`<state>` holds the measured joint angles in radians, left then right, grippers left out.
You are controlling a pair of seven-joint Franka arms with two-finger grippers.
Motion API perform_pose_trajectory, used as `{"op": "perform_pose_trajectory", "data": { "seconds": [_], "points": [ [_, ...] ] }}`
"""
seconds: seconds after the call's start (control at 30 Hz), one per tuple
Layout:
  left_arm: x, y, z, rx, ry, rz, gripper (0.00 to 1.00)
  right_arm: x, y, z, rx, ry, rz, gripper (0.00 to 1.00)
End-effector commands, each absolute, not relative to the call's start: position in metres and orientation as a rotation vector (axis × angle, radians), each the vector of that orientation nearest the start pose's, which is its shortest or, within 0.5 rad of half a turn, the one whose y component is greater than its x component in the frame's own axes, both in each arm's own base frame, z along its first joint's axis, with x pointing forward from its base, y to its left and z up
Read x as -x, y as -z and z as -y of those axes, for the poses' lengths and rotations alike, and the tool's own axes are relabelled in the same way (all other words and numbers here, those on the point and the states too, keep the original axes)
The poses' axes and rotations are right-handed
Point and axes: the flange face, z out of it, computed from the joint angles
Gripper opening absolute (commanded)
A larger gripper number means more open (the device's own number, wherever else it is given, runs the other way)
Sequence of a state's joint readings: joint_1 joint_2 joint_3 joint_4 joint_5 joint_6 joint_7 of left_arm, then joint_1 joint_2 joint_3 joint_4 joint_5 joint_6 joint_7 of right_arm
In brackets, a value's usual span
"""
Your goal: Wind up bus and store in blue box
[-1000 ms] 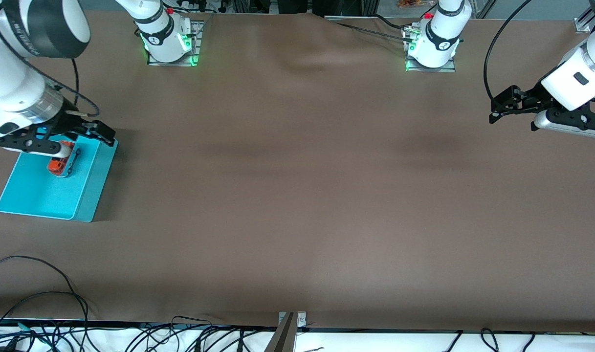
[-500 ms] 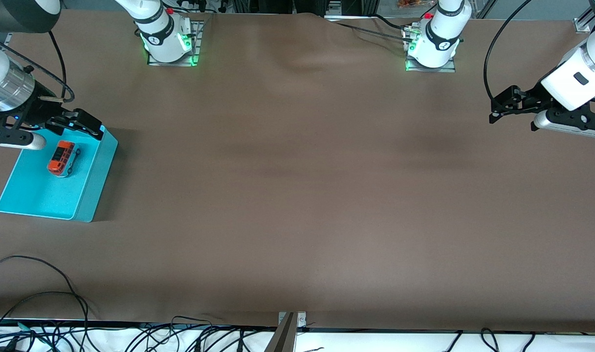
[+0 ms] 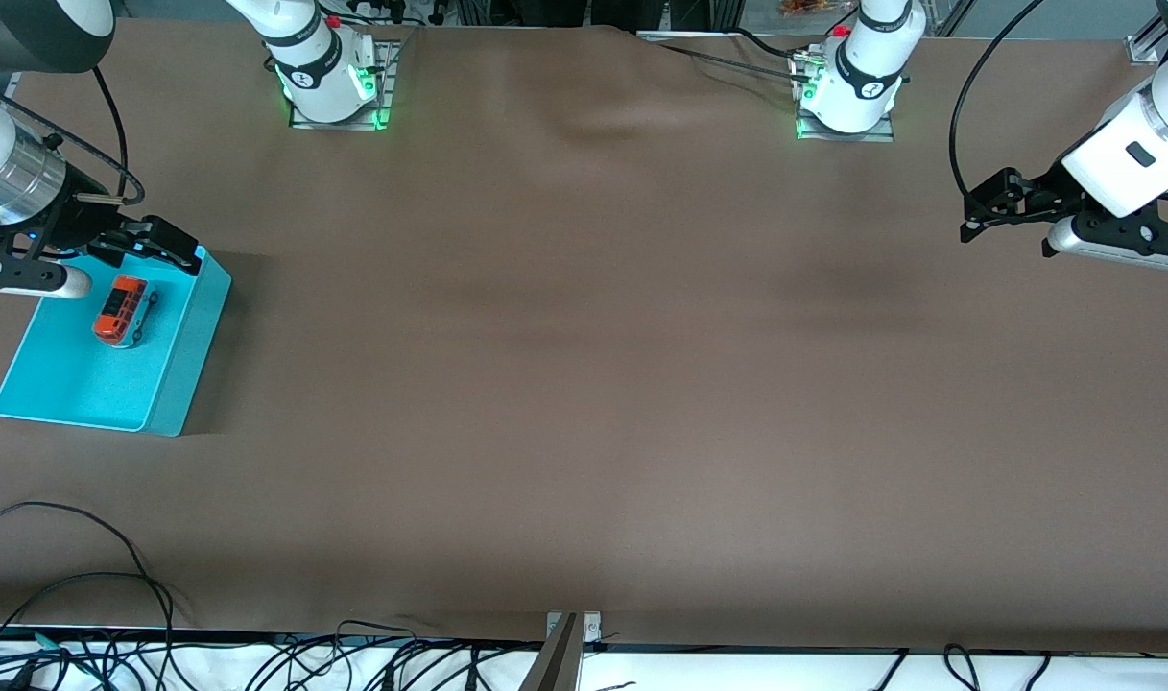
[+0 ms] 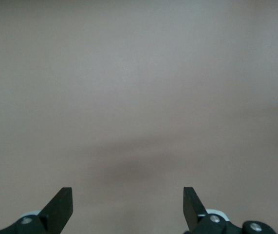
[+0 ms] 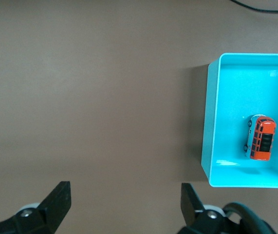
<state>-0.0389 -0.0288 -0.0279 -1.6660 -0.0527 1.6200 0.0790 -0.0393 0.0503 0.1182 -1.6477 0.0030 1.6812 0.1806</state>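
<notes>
You're at the tail end: the bus (image 3: pixel 122 311) is already sitting in the blue box (image 3: pixel 75 386), so storing looks done. My read is the only move left is to lift the right arm clear and park it; nothing more to grab. Can't tell from here whether the spring is wound.

Near to far at the right arm's end of the table: the box's short wall faces the front camera, bus on the floor in the half farther from that camera, free of both grippers. It rests on its wheels, not tipped. Orange-red body, dark roof panel, pale grey-white along one side in the right wrist view (image 5: pixel 261 138), close to one box wall there.

Right gripper (image 3: pixel 84 267) hangs over the box's edge farthest from the front camera, fingers spread wide, holding nothing.

Left gripper (image 3: pixel 1011 230) waits over bare table (image 3: pixel 584 384) at the left arm's end, fingers spread too, empty.
</notes>
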Motion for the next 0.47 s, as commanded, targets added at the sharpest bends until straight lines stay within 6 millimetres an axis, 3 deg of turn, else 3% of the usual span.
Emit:
{"op": "perform_pose_trajectory", "data": {
  "seconds": [0.0,0.43],
  "points": [
    [-0.5435,-0.6001,0.0465,3.183,-0.042,-0.223,1.00,-0.5751,-0.5755,-0.0437,3.122,-0.058,-0.119,1.00],
    [-0.5428,-0.6007,0.0480,3.155,-0.042,-0.236,1.00,-0.5742,-0.5753,-0.0420,3.122,-0.072,-0.086,1.00]
  ]
}}
